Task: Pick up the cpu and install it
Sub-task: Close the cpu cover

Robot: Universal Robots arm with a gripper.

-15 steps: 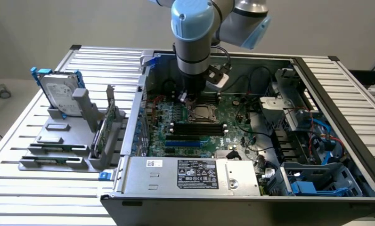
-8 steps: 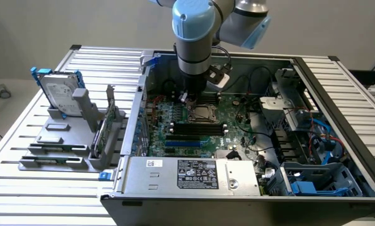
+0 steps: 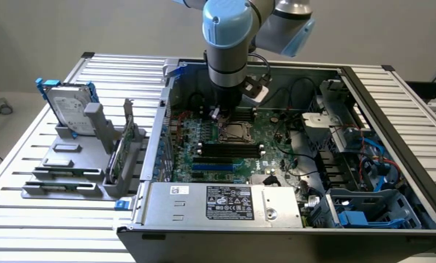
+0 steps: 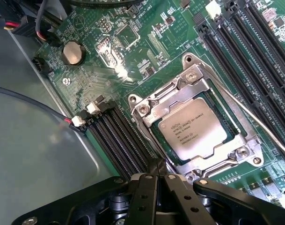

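Okay, from the exterior view's left. Near the left edge of the slatted worktop (image 3: 35, 224): a silver hard drive (image 3: 66, 107) with blue rails, upright in a grey rack (image 3: 61, 164). Next over, across the worktop's middle and right: an open computer case (image 3: 276, 246), with a green motherboard (image 3: 276, 139) flat on its floor. Along the case's near edge: a grey power supply (image 3: 225, 205) with a label on top.

Toward the motherboard's far edge: the metal-framed socket (image 3: 236, 131). Inside it, the cpu (image 4: 193, 127), flat and square within the frame, silver top up, print showing in the wrist view. Not lifted, not tilted. On either side of the socket: black memory slots (image 4: 119, 140).

Straight down into the case over the socket's far-left corner: the arm (image 3: 225, 49), ending in the gripper (image 3: 219, 114). In the wrist view, the gripper (image 4: 159, 177) with black jaws pressed together, no gap, nothing between them. Tips just beside the socket frame's edge, clear of the cpu's top; cannot tell about contact with the frame.

At the case's near right corner: a blue drive cage (image 3: 364, 216).
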